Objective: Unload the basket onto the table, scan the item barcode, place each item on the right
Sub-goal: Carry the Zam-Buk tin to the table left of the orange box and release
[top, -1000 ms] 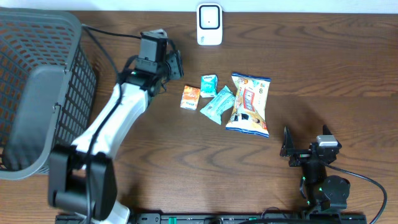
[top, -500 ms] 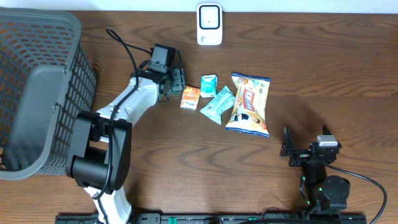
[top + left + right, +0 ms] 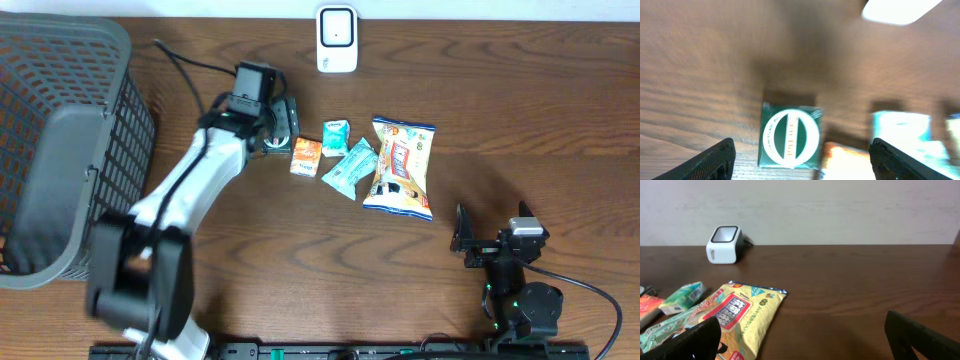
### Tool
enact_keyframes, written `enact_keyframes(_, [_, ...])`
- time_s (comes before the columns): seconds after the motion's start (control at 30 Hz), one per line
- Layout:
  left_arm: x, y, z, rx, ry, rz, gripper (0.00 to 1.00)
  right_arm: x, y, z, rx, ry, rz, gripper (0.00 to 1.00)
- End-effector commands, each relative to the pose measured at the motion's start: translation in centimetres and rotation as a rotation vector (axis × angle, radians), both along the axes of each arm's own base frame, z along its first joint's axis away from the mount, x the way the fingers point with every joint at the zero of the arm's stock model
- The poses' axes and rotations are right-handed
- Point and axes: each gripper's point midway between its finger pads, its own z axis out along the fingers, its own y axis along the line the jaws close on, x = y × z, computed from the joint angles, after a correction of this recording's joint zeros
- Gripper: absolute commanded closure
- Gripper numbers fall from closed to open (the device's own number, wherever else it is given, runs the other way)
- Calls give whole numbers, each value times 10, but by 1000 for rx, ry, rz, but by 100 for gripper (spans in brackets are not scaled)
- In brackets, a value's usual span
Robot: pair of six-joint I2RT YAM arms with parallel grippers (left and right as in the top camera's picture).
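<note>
Overhead: my left gripper (image 3: 283,128) sits at the left end of the row of snacks, close to the orange packet (image 3: 306,156). A green packet (image 3: 276,147) shows only partly, tucked under the gripper on the table (image 3: 560,120). The scanner (image 3: 337,39) stands at the far edge, apart from my left gripper, beyond it and to the right. A grey basket (image 3: 60,150) fills the left end.

Left wrist view, blurred: my fingers stand spread wide, one tip in each lower corner. The green packet lies flat on the wood between them, white ring logo facing up, nearer the finger at picture left. Bare wood shows on both sides of it, so neither finger touches it and I grip nothing. The orange packet lies just past its right edge, and a teal packet (image 3: 900,132) lies further right.

Right wrist view: my right gripper (image 3: 805,347) is held raised near the front of the table, fingers wide apart with nothing between them. The yellow snack bag (image 3: 740,312) lies ahead and to the left, and the scanner stands beyond it by the wall.
</note>
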Motion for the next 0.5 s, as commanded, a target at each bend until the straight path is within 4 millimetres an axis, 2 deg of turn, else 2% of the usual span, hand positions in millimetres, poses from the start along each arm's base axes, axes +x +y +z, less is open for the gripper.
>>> enact_keyframes(0.0, [-11,7,80,-28,-166,5,11,0,2,-1,-3,0,7,1])
enact_keyframes(0.1, [-33,13,120,-40,-222,2,5,0,2,-1,-3,0,7,1])
enact_keyframes(0.13, [-43,16,130,-34,-230,-5,2,0,2,0,-3,0,7,1])
enact_keyframes(0.2, [-64,27,143,-2,-228,-1,2,0,2,0,-3,0,7,1])
enact_keyframes(0.27, [-84,40,146,41,-202,13,2,0,2,-1,-3,0,7,1])
enact_keyframes(0.37, [-117,51,142,73,-123,17,2,0,2,-1,-3,0,7,1])
enact_keyframes(0.47, [-134,56,137,88,-75,14,2,0,2,-1,-3,0,7,1])
